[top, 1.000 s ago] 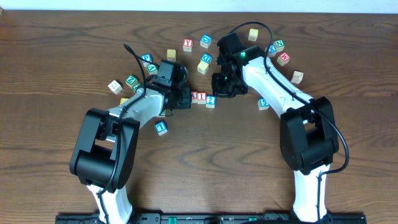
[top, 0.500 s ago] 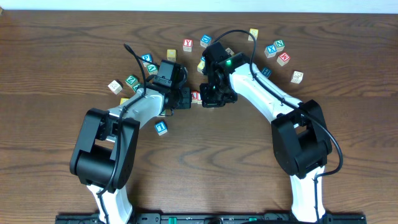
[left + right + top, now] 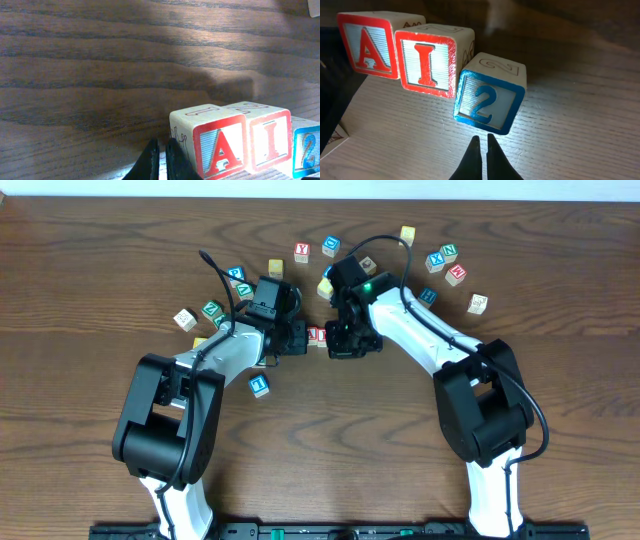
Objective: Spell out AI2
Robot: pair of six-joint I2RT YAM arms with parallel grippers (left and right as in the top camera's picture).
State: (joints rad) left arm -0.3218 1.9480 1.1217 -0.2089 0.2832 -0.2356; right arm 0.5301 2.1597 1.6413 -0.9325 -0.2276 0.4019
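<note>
On the table (image 3: 90, 300), our left gripper (image 3: 161, 147) and right gripper (image 3: 482, 141) are closed, empty; straightening skewed 2 (image 3: 489, 97) may knock I (image 3: 427, 62).

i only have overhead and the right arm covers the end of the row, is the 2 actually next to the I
observer: yes. The right wrist view shows the A cube, the I cube and the 2 cube in that order.
operator: is the 2 lined up straight
observer: no, it is twisted out of line with the I cube, not flush against it.
operator: are the right jaws holding it
observer: no, the right jaws are shut and empty, their tips just in front of the 2's blue face.
</note>
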